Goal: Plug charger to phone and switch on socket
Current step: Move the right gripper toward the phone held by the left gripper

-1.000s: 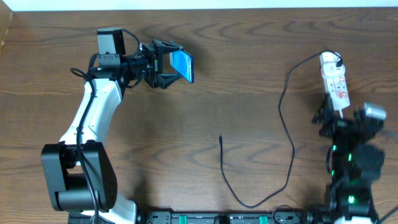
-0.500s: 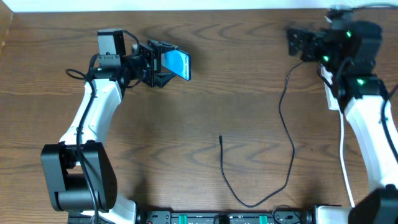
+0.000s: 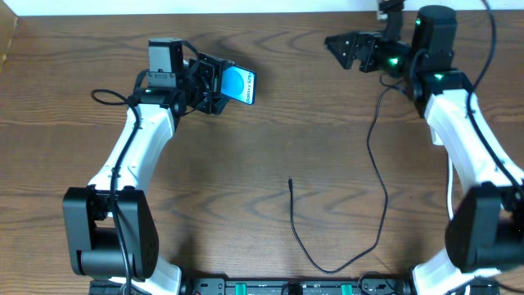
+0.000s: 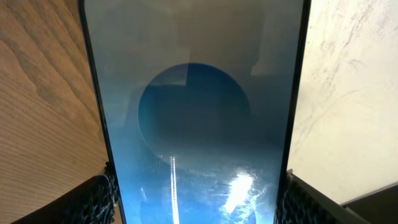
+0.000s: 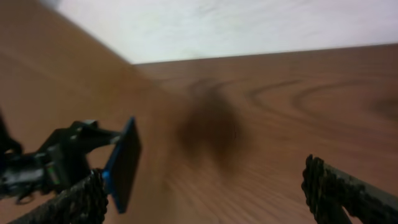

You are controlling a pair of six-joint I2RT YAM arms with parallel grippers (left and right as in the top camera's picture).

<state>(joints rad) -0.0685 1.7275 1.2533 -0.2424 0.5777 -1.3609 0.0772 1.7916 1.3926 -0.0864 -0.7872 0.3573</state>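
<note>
Two arms reach over the wooden worktop. My left gripper is clamped on the phone and holds it up near the far left side, its blue screen facing toward the arm. The left wrist view shows the pads pressing on both long edges. My right gripper hovers at the far right with its jaws wide apart, gripping nothing. The charger lies loose on the worktop in a long curve. Its connector tip sits near the centre, well apart from the phone and from both grippers.
</note>
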